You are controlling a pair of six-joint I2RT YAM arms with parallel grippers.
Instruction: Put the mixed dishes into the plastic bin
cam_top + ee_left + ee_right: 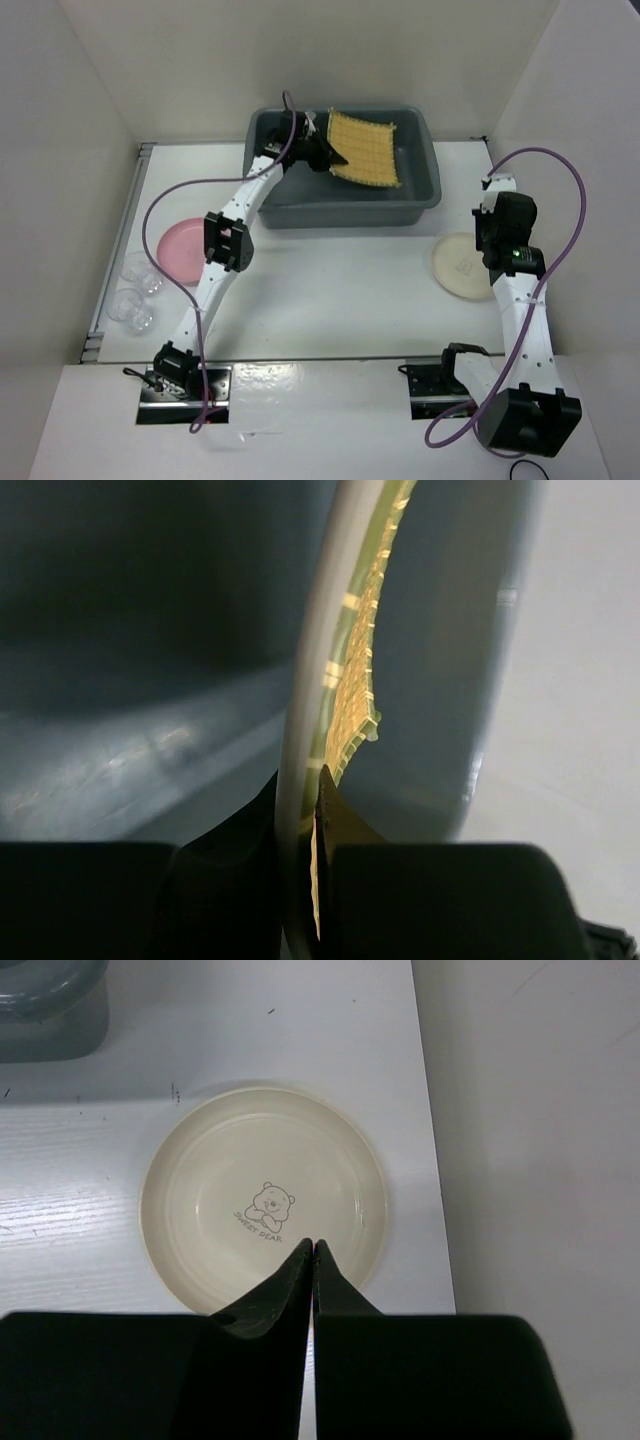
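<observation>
Risk first: the left gripper [322, 152] pinches the yellow woven-look dish [363, 148] by one edge only, jaws narrow and closed on it. The dish hangs tilted above the grey bin [420, 195], not yet lying on the floor of it. In the left wrist view the dish runs edge-on out from between the fingers, so the hold looks thin. It may slip or swing if the arm moves fast. If let go from this tilt, it could come to rest leaning on the bin wall or propped over the rim rather than flat.

The left arm reaches over the bin's near-left corner, and its purple cable [287, 125] loops just above the rim, so a snag is possible on the way out.

The right gripper [313, 1245] is closed and empty, hovering over the cream plate [200, 1200]. The plate is flat and low-rimmed, so a closed or badly angled approach would likely push it, not lift it. It sits near the table's right side and the wall [540, 1160], leaving little room there.

The pink bowl [178, 245] and two clear cups [140, 272] sit at the far left, with the cups right by the table edge, so a nudge could send them off. Room is open on the table [340, 290] between the bin and the arm bases, and the bin interior looks free under the dish.
</observation>
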